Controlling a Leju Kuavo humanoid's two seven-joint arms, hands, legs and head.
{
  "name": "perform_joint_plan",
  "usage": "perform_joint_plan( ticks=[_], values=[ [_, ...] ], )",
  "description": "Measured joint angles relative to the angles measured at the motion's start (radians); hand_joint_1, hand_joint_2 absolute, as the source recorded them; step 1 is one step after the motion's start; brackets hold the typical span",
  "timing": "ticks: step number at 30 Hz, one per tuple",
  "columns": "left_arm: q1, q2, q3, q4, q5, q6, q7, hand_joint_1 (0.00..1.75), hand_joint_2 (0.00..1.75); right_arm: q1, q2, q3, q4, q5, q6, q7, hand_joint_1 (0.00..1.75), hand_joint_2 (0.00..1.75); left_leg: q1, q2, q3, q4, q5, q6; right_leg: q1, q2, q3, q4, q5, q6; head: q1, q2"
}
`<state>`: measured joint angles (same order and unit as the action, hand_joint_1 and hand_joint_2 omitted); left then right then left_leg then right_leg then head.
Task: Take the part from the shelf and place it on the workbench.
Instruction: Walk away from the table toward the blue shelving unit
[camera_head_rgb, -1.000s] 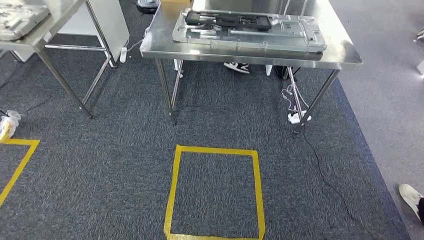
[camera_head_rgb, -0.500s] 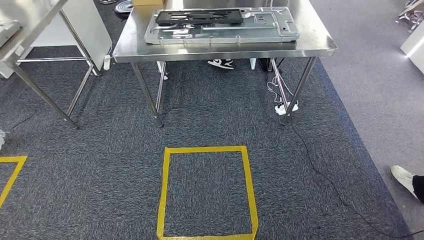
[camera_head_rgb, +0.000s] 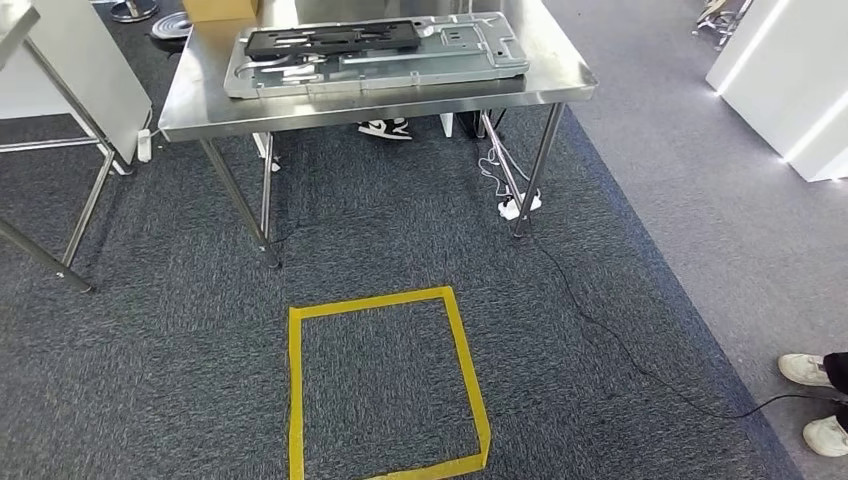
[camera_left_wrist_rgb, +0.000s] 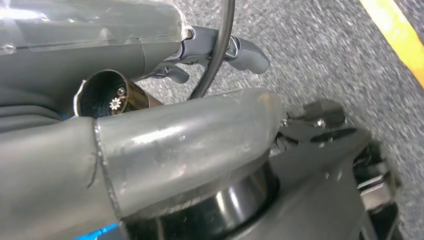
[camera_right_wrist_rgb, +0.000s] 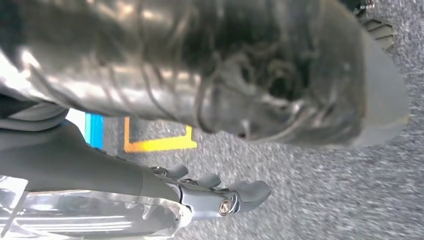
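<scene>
A steel workbench (camera_head_rgb: 560, 78) stands ahead at the top of the head view. On it lies a large flat grey metal panel (camera_head_rgb: 420, 60) with a black frame (camera_head_rgb: 330, 38) resting on its left part. My left hand (camera_left_wrist_rgb: 215, 47) hangs at my side above the carpet, fingers apart and holding nothing. My right hand (camera_right_wrist_rgb: 220, 192) hangs the same way over the carpet, fingers loose and empty.
A yellow tape square (camera_head_rgb: 467, 380) marks the dark carpet before the workbench. A second steel table's legs (camera_head_rgb: 85, 205) stand at the left. A power strip (camera_head_rgb: 520, 205) and cable (camera_head_rgb: 600, 320) lie by the workbench. A person's shoes (camera_head_rgb: 815, 370) are at right. White cabinets (camera_head_rgb: 790, 80) stand far right.
The whole picture has shifted left and tilted, so my camera has turned to the right. The left table has slid mostly out of view and white cabinets have come in.
</scene>
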<state>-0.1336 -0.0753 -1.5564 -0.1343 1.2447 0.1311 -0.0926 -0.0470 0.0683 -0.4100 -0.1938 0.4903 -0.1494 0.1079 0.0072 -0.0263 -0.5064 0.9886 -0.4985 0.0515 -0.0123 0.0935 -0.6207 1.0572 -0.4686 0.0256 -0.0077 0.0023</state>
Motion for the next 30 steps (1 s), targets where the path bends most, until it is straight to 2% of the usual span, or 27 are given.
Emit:
perform_joint_plan(
  ticks=[2, 3, 4, 5, 6, 7, 8, 10, 11, 12, 13, 14, 15, 16, 18, 19, 20, 21, 22, 23, 25, 27, 29, 30],
  values=[
    [0.002, 0.000, 0.000, 0.000, 0.001, 0.006, -0.002, 0.00, 0.00, -0.001, -0.001, -0.001, 0.000, 0.006, 0.002, 0.010, 0.00, 0.00, 0.000, 0.029, -0.002, -0.010, 0.009, 0.007, 0.003, -0.058, -0.047, 0.099, -0.065, 0.004, 0.002, 0.000],
    [0.005, 0.001, 0.000, 0.000, 0.003, 0.008, -0.002, 0.00, 0.00, -0.001, -0.001, -0.001, 0.000, 0.009, 0.004, 0.015, 0.00, 0.00, -0.002, 0.044, -0.006, -0.010, 0.010, 0.009, 0.001, -0.073, -0.075, 0.165, -0.100, 0.007, 0.003, 0.000],
    [0.007, 0.002, 0.000, 0.000, 0.005, 0.011, -0.003, 0.00, 0.00, -0.001, -0.001, -0.002, 0.000, 0.011, 0.006, 0.020, 0.00, 0.00, -0.003, 0.060, -0.010, -0.009, 0.009, 0.009, -0.002, -0.081, -0.096, 0.217, -0.122, 0.011, 0.003, 0.000],
    [0.009, 0.003, 0.000, 0.000, 0.007, 0.013, -0.002, 0.00, 0.00, -0.001, -0.001, -0.002, 0.000, 0.012, 0.007, 0.023, 0.00, 0.00, -0.003, 0.075, -0.013, -0.008, 0.009, 0.009, -0.005, -0.086, -0.101, 0.241, -0.127, 0.014, 0.003, 0.000],
    [0.009, 0.003, 0.000, 0.000, 0.008, 0.015, -0.001, 0.00, 0.00, 0.001, -0.001, -0.002, 0.000, 0.013, 0.008, 0.025, 0.00, 0.00, -0.003, 0.089, -0.015, -0.007, 0.009, 0.008, -0.008, -0.091, -0.085, 0.225, -0.114, 0.017, 0.003, 0.000],
    [0.009, 0.004, 0.000, 0.000, 0.010, 0.017, -0.001, 0.00, 0.00, 0.001, -0.001, -0.003, 0.000, 0.013, 0.008, 0.024, 0.00, 0.00, -0.003, 0.102, -0.016, -0.004, 0.008, 0.006, -0.011, -0.099, -0.050, 0.173, -0.089, 0.019, 0.003, 0.000],
    [0.008, 0.004, 0.000, 0.000, 0.010, 0.019, 0.000, 0.00, 0.00, 0.002, -0.001, -0.004, 0.000, 0.014, 0.008, 0.021, 0.00, 0.00, -0.003, 0.113, -0.015, 0.000, 0.005, 0.003, -0.012, -0.117, -0.002, 0.099, -0.062, 0.020, 0.003, 0.000],
    [0.006, 0.003, 0.000, 0.000, 0.011, 0.032, -0.003, 0.00, 0.00, -0.001, -0.001, -0.005, 0.000, 0.016, 0.008, 0.011, 0.00, 0.00, -0.006, 0.132, -0.013, 0.009, -0.003, -0.010, -0.011, -0.158, 0.064, -0.012, -0.030, 0.015, 0.003, 0.000],
    [0.006, 0.003, 0.000, 0.000, 0.012, 0.041, -0.005, 0.00, 0.00, -0.002, 0.000, -0.005, 0.000, 0.017, 0.008, 0.006, 0.00, 0.00, -0.008, 0.140, -0.010, 0.013, -0.007, -0.018, -0.010, -0.169, 0.076, -0.034, -0.027, 0.010, 0.003, 0.000],
    [0.005, 0.003, 0.000, 0.000, 0.013, 0.049, -0.006, 0.00, 0.00, -0.003, 0.001, -0.006, 0.000, 0.019, 0.009, 0.003, 0.00, 0.00, -0.010, 0.148, -0.006, 0.014, -0.010, -0.025, -0.007, -0.166, 0.074, -0.036, -0.028, 0.004, 0.003, 0.000],
    [0.004, 0.003, 0.000, 0.000, 0.013, 0.054, -0.004, 0.00, 0.00, -0.002, 0.003, -0.006, 0.000, 0.022, 0.011, 0.000, 0.00, 0.00, -0.010, 0.158, 0.000, 0.013, -0.011, -0.031, -0.008, -0.153, 0.073, -0.037, -0.026, -0.003, 0.002, 0.000],
    [0.002, 0.003, 0.000, 0.000, 0.013, 0.057, -0.001, 0.00, 0.00, -0.001, 0.005, -0.006, 0.000, 0.026, 0.014, -0.002, 0.00, 0.00, -0.007, 0.158, 0.003, 0.015, -0.014, -0.038, -0.010, -0.143, 0.072, -0.040, -0.023, -0.010, 0.003, 0.000],
    [0.001, 0.003, 0.000, 0.000, 0.011, 0.058, -0.001, 0.00, 0.00, -0.001, 0.008, -0.006, 0.001, 0.029, 0.016, -0.003, 0.00, 0.00, -0.004, 0.142, 0.001, 0.027, -0.027, -0.044, -0.012, -0.132, 0.070, -0.042, -0.018, -0.018, 0.002, 0.000],
    [0.001, 0.003, 0.000, 0.000, 0.009, 0.059, -0.005, 0.00, 0.00, -0.002, 0.010, -0.006, 0.001, 0.032, 0.017, -0.003, 0.00, 0.00, -0.001, 0.115, -0.011, 0.059, -0.053, -0.050, -0.015, -0.121, 0.067, -0.044, -0.013, -0.025, 0.002, 0.000],
    [0.005, 0.005, 0.000, 0.000, 0.007, 0.060, -0.023, 0.00, 0.00, -0.004, 0.014, -0.007, 0.001, 0.035, 0.020, -0.001, 0.00, 0.00, 0.003, 0.054, -0.062, 0.179, -0.129, -0.058, -0.016, -0.099, 0.058, -0.045, -0.006, -0.034, 0.001, 0.000],
    [0.007, 0.006, 0.000, 0.000, 0.006, 0.060, -0.033, 0.00, 0.00, -0.004, 0.015, -0.007, 0.001, 0.037, 0.022, 0.000, 0.00, 0.00, 0.003, 0.041, -0.091, 0.245, -0.160, -0.059, -0.015, -0.086, 0.053, -0.044, -0.003, -0.036, 0.001, 0.000],
    [0.009, 0.008, 0.000, 0.000, 0.006, 0.061, -0.043, 0.00, 0.00, -0.004, 0.016, -0.007, 0.001, 0.040, 0.025, 0.001, 0.00, 0.00, 0.003, 0.036, -0.110, 0.289, -0.172, -0.058, -0.013, -0.072, 0.050, -0.044, 0.000, -0.036, 0.001, 0.000],
    [0.010, 0.010, 0.000, 0.000, 0.007, 0.062, -0.053, 0.00, 0.00, -0.003, 0.017, -0.007, 0.001, 0.044, 0.026, 0.003, 0.00, 0.00, 0.003, 0.034, -0.111, 0.296, -0.163, -0.055, -0.011, -0.058, 0.048, -0.044, 0.003, -0.036, 0.002, 0.000],
    [0.010, 0.011, 0.000, 0.000, 0.009, 0.065, -0.062, 0.00, 0.00, -0.002, 0.019, -0.007, 0.001, 0.048, 0.027, 0.004, 0.00, 0.00, 0.002, 0.030, -0.092, 0.259, -0.134, -0.049, -0.009, -0.043, 0.047, -0.044, 0.006, -0.034, 0.001, 0.000],
    [0.010, 0.013, 0.000, 0.000, 0.011, 0.067, -0.070, 0.00, 0.00, -0.002, 0.021, -0.007, 0.001, 0.054, 0.027, 0.004, 0.00, 0.00, 0.000, 0.021, -0.059, 0.192, -0.095, -0.041, -0.007, -0.029, 0.047, -0.044, 0.008, -0.033, 0.002, 0.000],
    [0.009, 0.021, 0.000, 0.001, 0.020, 0.070, -0.078, 0.00, 0.00, -0.003, 0.030, -0.007, 0.001, 0.064, 0.028, 0.004, 0.00, 0.00, -0.008, -0.023, 0.006, 0.053, -0.038, -0.019, -0.007, -0.007, 0.044, -0.043, 0.014, -0.027, 0.002, 0.000],
    [0.007, 0.028, 0.001, 0.003, 0.029, 0.071, -0.070, 0.00, 0.00, -0.004, 0.037, -0.007, 0.002, 0.070, 0.029, 0.005, 0.00, 0.00, -0.015, -0.046, 0.025, -0.001, -0.024, -0.005, -0.010, 0.011, 0.037, -0.044, 0.021, -0.015, 0.002, 0.000],
    [0.007, 0.028, 0.002, 0.003, 0.034, 0.071, -0.042, 0.00, 0.00, -0.003, 0.038, -0.007, 0.002, 0.071, 0.031, 0.004, 0.00, 0.00, -0.015, -0.026, 0.025, -0.011, -0.012, 0.000, -0.012, 0.023, 0.032, -0.047, 0.028, -0.002, 0.001, 0.000],
    [0.008, 0.028, 0.002, 0.003, 0.036, 0.070, -0.024, 0.00, 0.00, -0.001, 0.039, -0.007, 0.003, 0.070, 0.031, 0.003, 0.00, 0.00, -0.013, -0.015, 0.028, -0.021, -0.003, 0.004, -0.010, 0.009, 0.027, -0.039, 0.023, 0.001, 0.002, 0.000]
  ],
)
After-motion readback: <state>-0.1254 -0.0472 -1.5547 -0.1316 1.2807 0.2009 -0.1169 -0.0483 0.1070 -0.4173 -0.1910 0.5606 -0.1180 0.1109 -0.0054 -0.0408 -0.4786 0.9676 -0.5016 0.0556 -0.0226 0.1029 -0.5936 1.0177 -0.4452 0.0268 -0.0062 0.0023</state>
